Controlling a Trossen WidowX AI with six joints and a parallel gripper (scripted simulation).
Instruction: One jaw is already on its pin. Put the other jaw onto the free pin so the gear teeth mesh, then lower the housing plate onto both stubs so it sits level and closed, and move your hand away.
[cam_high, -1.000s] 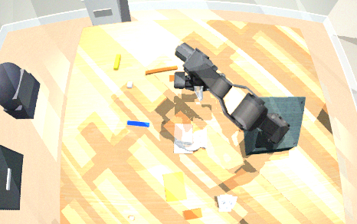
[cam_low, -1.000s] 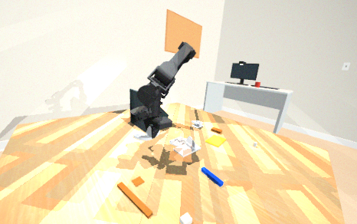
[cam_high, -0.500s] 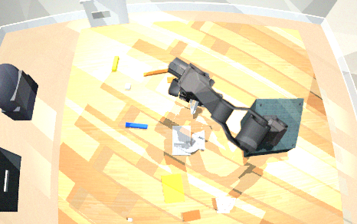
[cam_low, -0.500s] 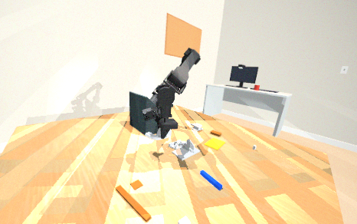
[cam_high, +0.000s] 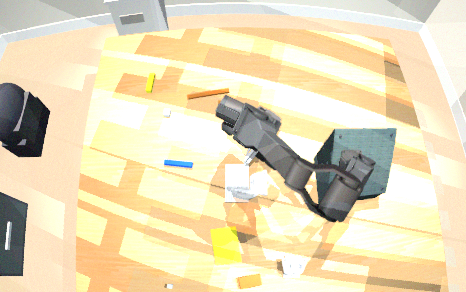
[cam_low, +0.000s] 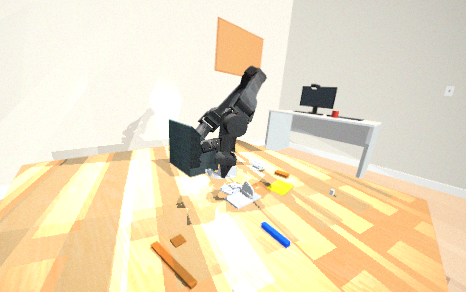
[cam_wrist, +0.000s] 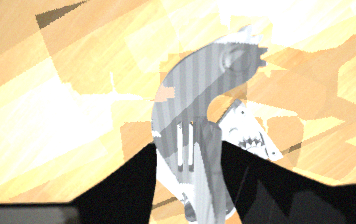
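My gripper (cam_wrist: 187, 149) is shut on the loose grey jaw (cam_wrist: 192, 82) (cam_high: 250, 156). The jaw's curved body reaches forward past the fingers, with its gear teeth at the far end in the wrist view. In the exterior view the gripper is low over the table, behind the base. The white base (cam_high: 237, 175) (cam_low: 243, 201) lies flat, with an upright grey piece (cam_low: 248, 189) on it. A white toothed part shows beyond the held jaw in the wrist view, partly hidden by the right finger. The pins cannot be made out. A small white piece (cam_high: 291, 267) (cam_low: 257, 166), possibly the housing plate, lies apart.
A dark box-like block (cam_high: 370, 165) (cam_low: 185, 147) stands by the arm's base. A yellow sheet (cam_high: 226, 245) (cam_low: 281, 187) and an orange block (cam_high: 249, 281) (cam_low: 281, 173) lie beyond the base. A blue bar (cam_high: 178, 163) (cam_low: 275, 234) and an orange bar (cam_high: 208, 93) (cam_low: 173, 264) lie on the other side.
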